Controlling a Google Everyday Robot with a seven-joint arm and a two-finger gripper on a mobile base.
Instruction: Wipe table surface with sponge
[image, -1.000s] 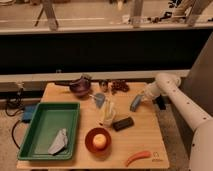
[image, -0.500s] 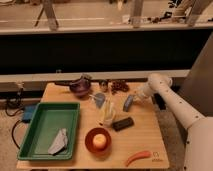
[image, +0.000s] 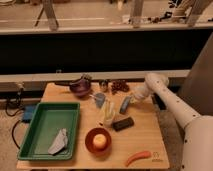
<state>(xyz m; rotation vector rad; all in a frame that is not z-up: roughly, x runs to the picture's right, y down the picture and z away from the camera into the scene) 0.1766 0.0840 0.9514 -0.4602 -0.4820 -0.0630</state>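
since a second ago the arm has swung left, carrying the gripper (image: 125, 104) from the right edge of the table (image: 146, 134) in toward the middle. it hangs low just behind the dark sponge (image: 122, 123), which lies flat on the wood near the table's centre. the gripper is closed. a green tray (image: 50, 104) holding a grey cloth (image: 59, 141) sits at the left, and a red bowl (image: 88, 138) in front.

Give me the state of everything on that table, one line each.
gripper: low over the table, right of centre.
green tray: upright, grey cloth inside.
red bowl: upright, orange fruit inside.
purple bowl: upright, at the back.
dark block: lying flat, apart from the gripper.
carrot: lying flat by the front edge.
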